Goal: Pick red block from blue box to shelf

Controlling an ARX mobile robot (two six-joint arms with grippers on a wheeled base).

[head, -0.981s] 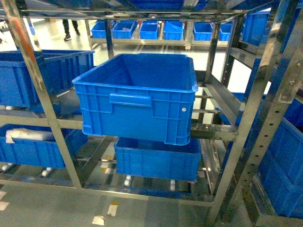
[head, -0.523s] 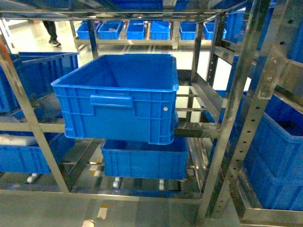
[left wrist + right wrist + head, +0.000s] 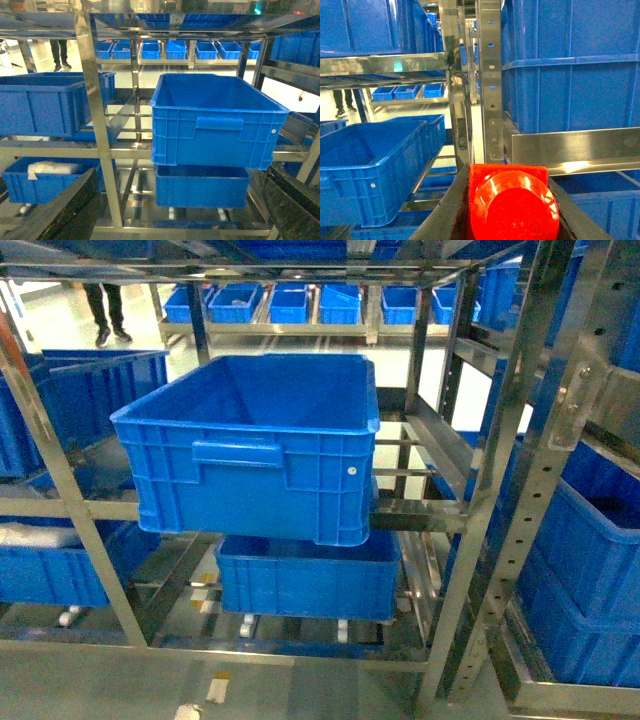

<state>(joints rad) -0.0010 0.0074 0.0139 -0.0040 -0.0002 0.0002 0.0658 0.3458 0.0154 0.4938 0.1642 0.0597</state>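
Red block [image 3: 512, 207]: glossy plastic, square body with rounded dome, clamped in the closed right end effector [image 3: 512, 220] at 6 o'clock. Shelf [image 3: 492, 85]: shiny perforated steel post directly behind. Left end effector [image 3: 175, 210]: fingers spread, empty.

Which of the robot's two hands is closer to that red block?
Right. The right gripper holds the red block between its fingers. The left gripper is open and empty, facing the shelf, with no red block in its view.
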